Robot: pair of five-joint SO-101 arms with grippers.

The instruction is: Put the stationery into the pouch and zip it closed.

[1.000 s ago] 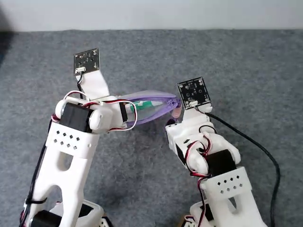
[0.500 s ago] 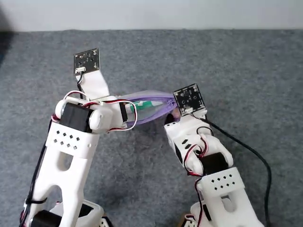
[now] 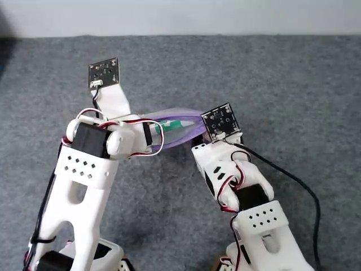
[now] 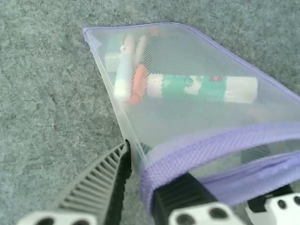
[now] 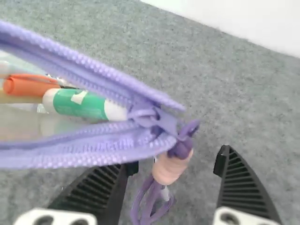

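Note:
A clear mesh pouch (image 3: 179,116) with purple zipper trim hangs between the two arms above the grey mat. Inside it lie a green-and-white glue stick (image 4: 201,88) and an orange-capped pen (image 4: 138,83). My left gripper (image 4: 140,168) is shut on one end of the pouch (image 4: 187,122), near the zipper band. At the other end, my right gripper (image 5: 177,157) stands open around the zipper pull (image 5: 168,171), a pink bead on a purple cord. The zipper (image 5: 93,136) gapes, and the glue stick (image 5: 79,104) shows through the gap.
Grey felt-like mat (image 3: 293,84) covers the table, with a white wall along the far edge. A black cable (image 3: 293,180) trails from the right arm. Open mat lies to the right and beyond the pouch.
The right arm has shifted left, toward the pouch's zipper end. The left arm and the pouch have stayed put.

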